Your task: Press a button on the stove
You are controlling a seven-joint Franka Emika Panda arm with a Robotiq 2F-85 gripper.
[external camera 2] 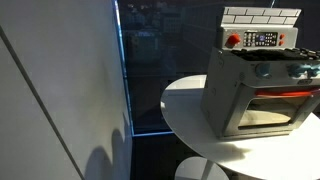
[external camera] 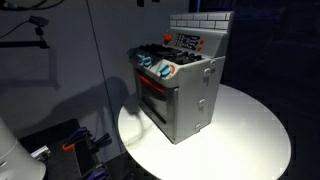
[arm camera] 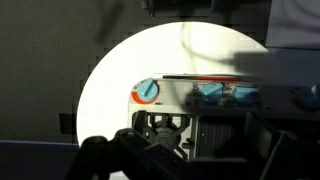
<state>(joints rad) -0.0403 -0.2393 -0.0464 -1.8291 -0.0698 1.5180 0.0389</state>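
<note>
In an exterior view the stove (external camera 2: 262, 85) runs off the right edge of the frame, and the round table (external camera 2: 187, 110) is cut off at lower right. The panel buttons (external camera 2: 265, 40) are too small to tell apart. In the wrist view the gripper (arm camera: 190, 162) is a dark blur along the bottom edge, and how its jaws stand cannot be told.

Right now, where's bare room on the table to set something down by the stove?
Widest bare patch: the round white table between the toy stove's plain side and the rim. Narrower strip between oven door and the near edge. Crowded only at the stove itself.
</note>
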